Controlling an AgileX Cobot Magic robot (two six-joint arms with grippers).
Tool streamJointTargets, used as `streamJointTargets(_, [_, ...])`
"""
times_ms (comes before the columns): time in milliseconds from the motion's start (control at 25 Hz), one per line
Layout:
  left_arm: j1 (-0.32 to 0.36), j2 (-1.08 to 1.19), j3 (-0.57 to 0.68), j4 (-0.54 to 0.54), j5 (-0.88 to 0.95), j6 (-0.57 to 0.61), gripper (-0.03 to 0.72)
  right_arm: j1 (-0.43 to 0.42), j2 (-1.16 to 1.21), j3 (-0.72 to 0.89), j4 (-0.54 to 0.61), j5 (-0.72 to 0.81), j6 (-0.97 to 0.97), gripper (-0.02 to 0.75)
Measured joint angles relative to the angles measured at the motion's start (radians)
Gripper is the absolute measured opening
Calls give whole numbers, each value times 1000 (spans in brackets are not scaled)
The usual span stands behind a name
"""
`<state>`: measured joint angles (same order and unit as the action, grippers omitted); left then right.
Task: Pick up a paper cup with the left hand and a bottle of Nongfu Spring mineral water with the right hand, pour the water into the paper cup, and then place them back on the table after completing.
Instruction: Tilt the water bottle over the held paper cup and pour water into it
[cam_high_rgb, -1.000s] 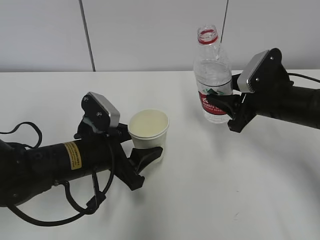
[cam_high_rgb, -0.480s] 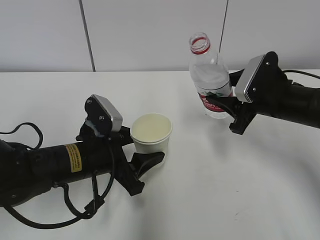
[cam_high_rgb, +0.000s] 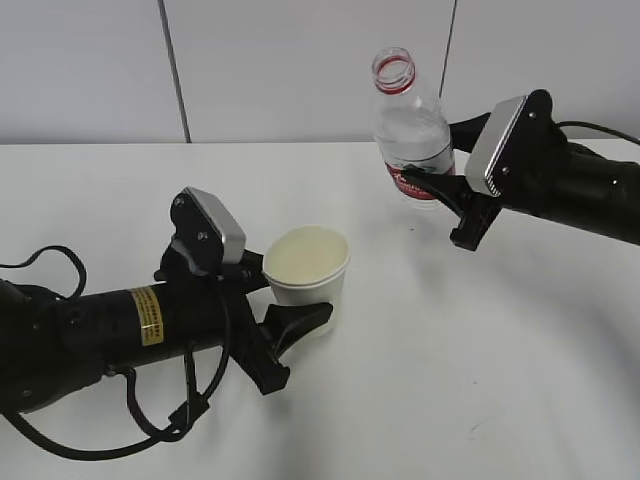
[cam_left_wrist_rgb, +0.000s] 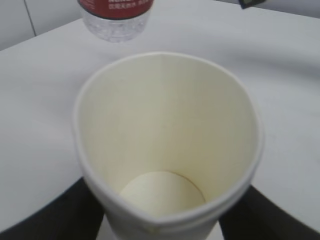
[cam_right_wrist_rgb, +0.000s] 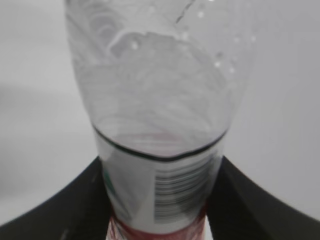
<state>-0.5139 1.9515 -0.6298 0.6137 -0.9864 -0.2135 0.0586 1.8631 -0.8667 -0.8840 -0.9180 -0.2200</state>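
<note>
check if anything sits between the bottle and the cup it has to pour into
Nothing visible does. The bottle, held by the right hand, hangs above and to the right of the paper cup, which the left hand grips. Only bare table lies between them, and the cup's mouth is open and empty.

Little wording can be read. The bottle (cam_high_rgb: 410, 135) carries a red and white label (cam_high_rgb: 418, 183) with small white characters reading 饮用天然水, plus a barcode (cam_right_wrist_rgb: 176, 192). The left arm's yellow sticker (cam_high_rgb: 146, 313) bears illegibly small print.
</note>
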Motion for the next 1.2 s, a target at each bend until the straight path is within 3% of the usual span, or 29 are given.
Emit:
streamJointTargets(400, [0,0,0,73,-1,-52,414,0,0,0,-18,-29,-286,384])
streamJointTargets(1200, [0,0,0,320,16,-62,413,0,0,-4,-71,-45,-650,384])
